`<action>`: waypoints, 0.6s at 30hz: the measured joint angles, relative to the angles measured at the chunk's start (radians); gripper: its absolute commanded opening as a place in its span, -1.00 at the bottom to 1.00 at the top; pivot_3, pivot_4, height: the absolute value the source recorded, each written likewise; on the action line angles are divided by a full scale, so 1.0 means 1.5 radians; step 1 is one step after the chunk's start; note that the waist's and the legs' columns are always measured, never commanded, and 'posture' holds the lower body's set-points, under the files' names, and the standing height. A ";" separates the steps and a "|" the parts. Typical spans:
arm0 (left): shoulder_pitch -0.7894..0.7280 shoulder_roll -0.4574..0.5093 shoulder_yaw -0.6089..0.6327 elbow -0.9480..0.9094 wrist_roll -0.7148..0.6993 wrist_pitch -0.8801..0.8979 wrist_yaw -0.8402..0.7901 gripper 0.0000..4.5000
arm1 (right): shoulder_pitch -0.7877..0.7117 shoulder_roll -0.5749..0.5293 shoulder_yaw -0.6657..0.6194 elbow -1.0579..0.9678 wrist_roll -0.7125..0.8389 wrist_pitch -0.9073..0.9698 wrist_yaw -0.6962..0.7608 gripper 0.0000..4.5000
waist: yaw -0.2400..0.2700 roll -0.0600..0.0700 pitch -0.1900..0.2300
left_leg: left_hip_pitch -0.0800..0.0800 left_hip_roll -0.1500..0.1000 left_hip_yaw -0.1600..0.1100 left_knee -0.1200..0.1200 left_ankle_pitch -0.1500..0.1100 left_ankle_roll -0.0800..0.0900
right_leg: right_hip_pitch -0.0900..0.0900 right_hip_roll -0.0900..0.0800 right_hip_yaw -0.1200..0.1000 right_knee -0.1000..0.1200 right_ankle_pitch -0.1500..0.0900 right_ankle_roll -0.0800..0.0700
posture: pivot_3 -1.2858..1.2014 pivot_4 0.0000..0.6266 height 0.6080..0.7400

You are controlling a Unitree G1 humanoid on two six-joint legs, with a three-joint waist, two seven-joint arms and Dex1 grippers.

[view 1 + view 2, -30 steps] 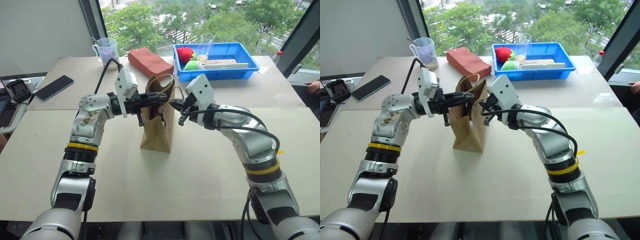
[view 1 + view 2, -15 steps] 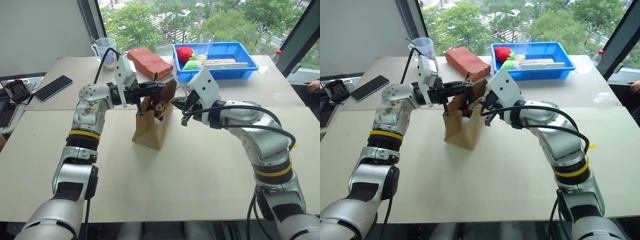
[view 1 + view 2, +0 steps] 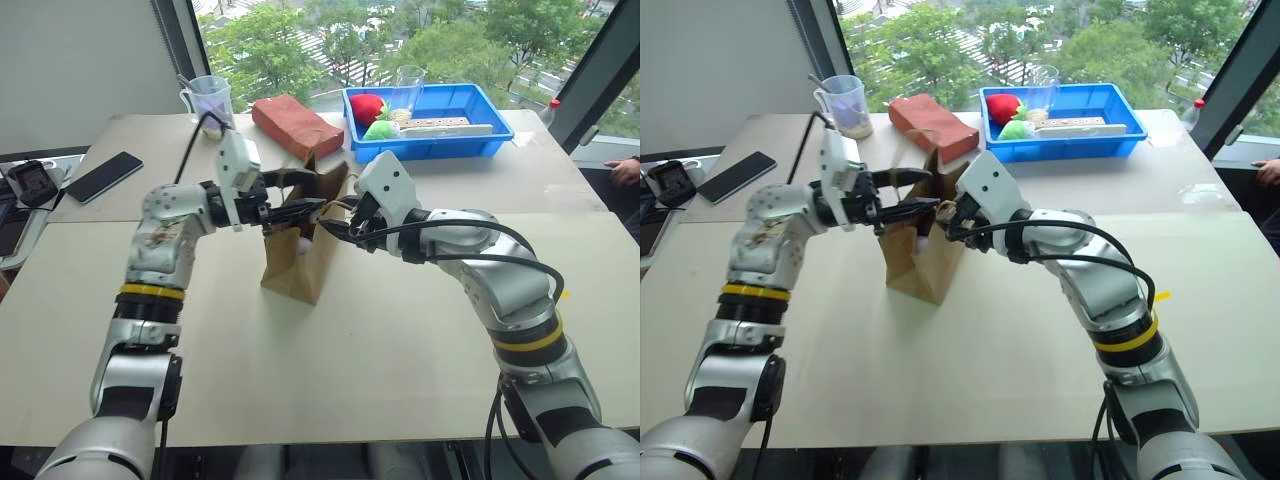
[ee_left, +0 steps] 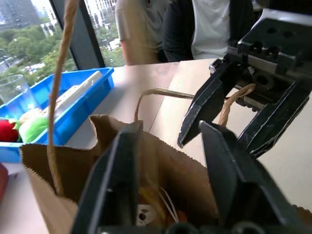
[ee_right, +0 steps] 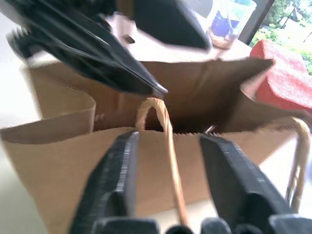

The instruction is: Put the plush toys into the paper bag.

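Observation:
The brown paper bag (image 3: 293, 272) stands slightly tilted on the table between my two arms, its mouth open. Down in the mouth, the left wrist view shows orange and white plush toys (image 4: 148, 210). My left gripper (image 3: 320, 190) hovers level over the bag's rim with its fingers spread and a loose cord handle between them. My right gripper (image 3: 330, 230) faces it from the other side, also open. One tan cord handle (image 5: 157, 112) loops up loose in the gap between the right fingers. The other handle (image 4: 58, 97) hangs free between the left fingers.
A blue bin (image 3: 480, 143) at the back holds a red plush (image 3: 372, 107) and a green plush (image 3: 383, 130). A reddish block (image 3: 298, 125) lies just behind the bag. A plastic cup (image 3: 210, 100) and a phone (image 3: 108, 175) sit to the left. A person's hand (image 3: 628, 172) shows at the right edge.
Both grippers were shut at the bag's top; now both have opened and let go. The bag rests on the table, and the left gripper has hardly moved.

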 measured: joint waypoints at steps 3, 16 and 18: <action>0.075 0.034 0.038 -0.138 -0.040 0.080 0.054 1.00 | -0.015 -0.017 -0.008 0.016 0.001 -0.026 0.030 0.95 | -0.001 0.000 0.000 | 0.000 0.000 0.000 0.000 0.000 0.000 | 0.000 0.000 0.000 0.000 0.000 0.000 | 0.03 -0.52 1.00; 0.369 0.060 0.092 -0.465 -0.097 0.263 0.269 1.00 | -0.053 -0.053 -0.013 0.102 -0.004 -0.124 0.136 0.98 | 0.013 0.000 0.000 | 0.001 0.000 0.001 0.000 0.000 0.000 | 0.001 0.000 0.000 -0.002 0.000 0.000 | 0.03 -0.52 1.00; 0.369 0.042 0.072 -0.465 -0.085 0.251 0.289 1.00 | -0.056 -0.050 -0.011 0.112 -0.005 -0.129 0.144 0.98 | 0.018 0.000 0.000 | 0.001 0.000 0.001 0.000 0.000 0.000 | 0.001 0.000 0.000 -0.002 0.000 0.000 | 0.03 -0.52 1.00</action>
